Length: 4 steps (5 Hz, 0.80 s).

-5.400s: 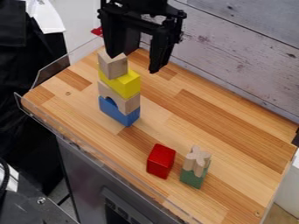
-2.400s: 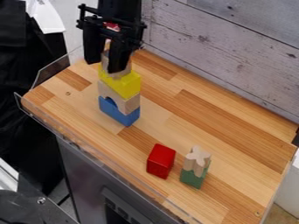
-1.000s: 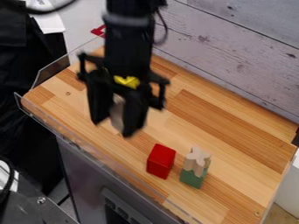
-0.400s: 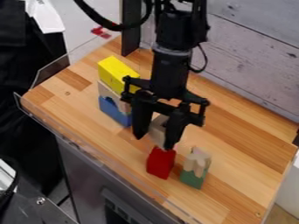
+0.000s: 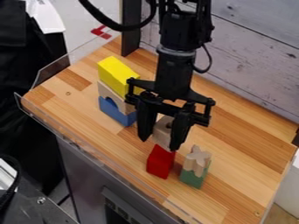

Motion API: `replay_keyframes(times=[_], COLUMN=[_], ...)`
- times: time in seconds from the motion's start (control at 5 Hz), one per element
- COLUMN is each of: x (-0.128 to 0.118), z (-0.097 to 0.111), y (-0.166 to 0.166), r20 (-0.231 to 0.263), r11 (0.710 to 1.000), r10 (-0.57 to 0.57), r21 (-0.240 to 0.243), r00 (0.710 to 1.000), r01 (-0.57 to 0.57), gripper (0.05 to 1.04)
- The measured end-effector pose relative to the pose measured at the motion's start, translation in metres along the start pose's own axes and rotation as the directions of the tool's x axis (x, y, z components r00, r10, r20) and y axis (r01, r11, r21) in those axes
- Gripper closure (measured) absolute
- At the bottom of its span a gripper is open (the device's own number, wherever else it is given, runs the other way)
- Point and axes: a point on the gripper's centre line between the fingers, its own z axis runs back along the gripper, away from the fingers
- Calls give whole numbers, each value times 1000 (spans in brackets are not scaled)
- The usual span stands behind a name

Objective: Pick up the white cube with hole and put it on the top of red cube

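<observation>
Wood tabletop (image 5: pixel 234 135) runs along a plank wall (image 5: pixel 257 52). Black arm (image 5: pixel 177 65) comes in from the top edge, gripper (image 5: pixel 159 143) hanging down over the tabletop. Fingers are pinching the white cube. Next size down, a stack: yellow block (image 5: pixel 118 72) on top, slightly hidden by the gripper, arch block (image 5: pixel 108 92) in the middle, blue block (image 5: pixel 116 111) at the bottom. Red cube (image 5: pixel 159 162) sits on the wood, well apart from the stack. White cube (image 5: pixel 163 130), hole showing, is right over the red cube; can't tell if they touch. Green block (image 5: pixel 191 178) is just beside the red cube, with the smallest piece, a pale cross (image 5: pixel 197 160), upright on it.
</observation>
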Motion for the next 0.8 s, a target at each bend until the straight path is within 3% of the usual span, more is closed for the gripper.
replay_keyframes(times=[0.4, 0.6, 0.8], x=[-2, -3, -2], z=[-5, -14, -20], y=[1, 0, -1], r20=[-25, -81, -107], r11=[1000, 1000, 999], r10=[13, -6, -13], r21=[-19, -29, -36], r00=[1000, 997, 994], r01=[-13, 4, 9], gripper=[516, 516, 516])
